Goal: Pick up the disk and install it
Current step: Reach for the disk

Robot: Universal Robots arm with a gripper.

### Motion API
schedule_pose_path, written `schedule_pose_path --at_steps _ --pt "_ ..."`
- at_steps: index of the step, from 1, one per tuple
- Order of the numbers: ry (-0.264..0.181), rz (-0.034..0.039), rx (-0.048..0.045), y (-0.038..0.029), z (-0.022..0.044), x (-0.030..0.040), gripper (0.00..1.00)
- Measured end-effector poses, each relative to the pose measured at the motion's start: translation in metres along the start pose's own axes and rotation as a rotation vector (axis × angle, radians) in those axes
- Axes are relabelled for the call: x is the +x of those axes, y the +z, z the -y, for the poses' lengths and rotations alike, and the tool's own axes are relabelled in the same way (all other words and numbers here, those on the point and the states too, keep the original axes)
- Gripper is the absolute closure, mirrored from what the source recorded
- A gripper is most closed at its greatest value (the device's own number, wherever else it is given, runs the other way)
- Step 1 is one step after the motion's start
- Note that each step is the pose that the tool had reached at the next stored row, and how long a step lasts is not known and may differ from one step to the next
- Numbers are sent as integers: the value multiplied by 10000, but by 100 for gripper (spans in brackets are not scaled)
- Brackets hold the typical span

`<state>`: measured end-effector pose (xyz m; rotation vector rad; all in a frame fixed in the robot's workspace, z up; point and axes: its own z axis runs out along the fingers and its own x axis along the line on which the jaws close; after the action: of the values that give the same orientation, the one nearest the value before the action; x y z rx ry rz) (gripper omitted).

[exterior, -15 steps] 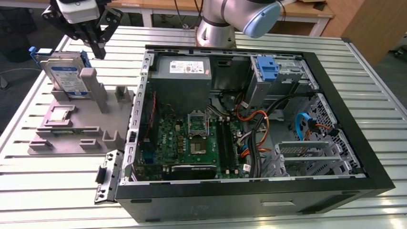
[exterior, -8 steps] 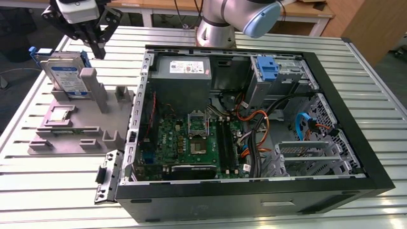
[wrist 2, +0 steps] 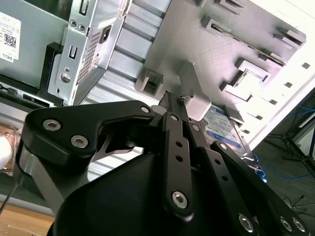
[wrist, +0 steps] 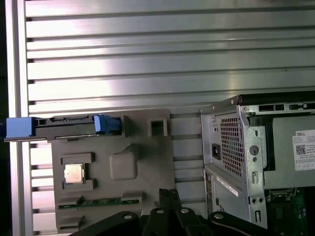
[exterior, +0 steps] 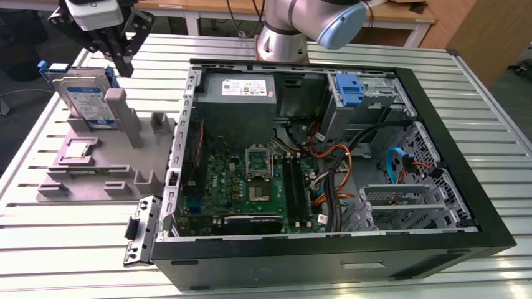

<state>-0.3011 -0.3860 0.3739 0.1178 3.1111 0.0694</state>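
Hovers near the upright, unpicked disk with gripper pinched narrow and empty; installs nothing yet.

Occlusion, in the second wrist view
The gripper body covers part of the disk; much of the label shows.

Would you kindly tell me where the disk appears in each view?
Exterior view: the disk stands on edge in the grey holder, at the exterior view's left.
Second wrist view: the disk's labelled face lies just beyond the gripper.
First wrist view: the disk is edge-on at the holder's edge.
Shared landmark: the grey holder.
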Motion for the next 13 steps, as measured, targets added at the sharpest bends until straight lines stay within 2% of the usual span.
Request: schedule_pose_path --at_steps 13 --pt "3 0 0 0 2 20 89"
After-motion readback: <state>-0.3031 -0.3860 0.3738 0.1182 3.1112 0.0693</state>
